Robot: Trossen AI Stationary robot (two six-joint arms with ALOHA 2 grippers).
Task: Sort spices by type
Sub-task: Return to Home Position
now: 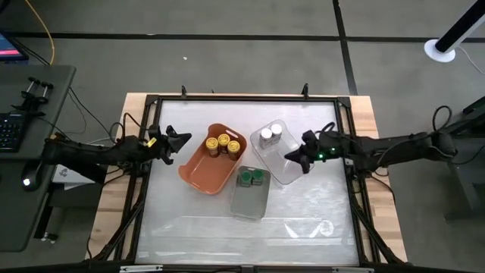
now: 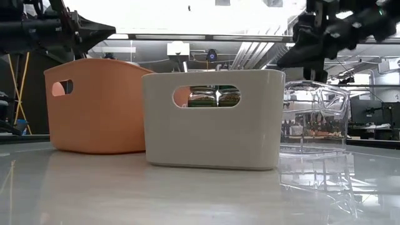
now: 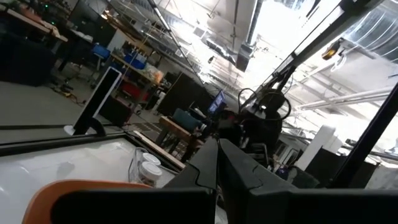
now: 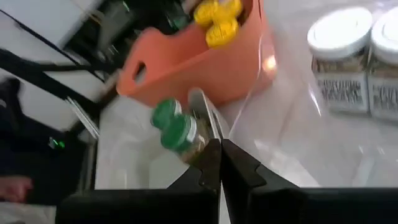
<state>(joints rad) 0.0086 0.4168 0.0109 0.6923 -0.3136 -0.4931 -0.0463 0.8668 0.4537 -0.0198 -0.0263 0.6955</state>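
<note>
We log yellow-lidded jars (image 1: 222, 143), green-lidded jars (image 1: 252, 177) and white-lidded jars (image 1: 270, 134) between left gripper (image 1: 186, 139) and right gripper (image 1: 290, 157), both clenched; glossy tabletop (image 1: 303, 216), cluttered workshop.

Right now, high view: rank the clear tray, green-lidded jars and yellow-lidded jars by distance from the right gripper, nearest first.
1. Clear tray: the right gripper hangs over its right edge.
2. Green-lidded jars: in the grey tray, left of the gripper.
3. Yellow-lidded jars: in the orange tray, farthest left.

Glossy spice jars (image 1: 252, 177) sit in a matt plastic grey bin (image 2: 212, 140).
</note>
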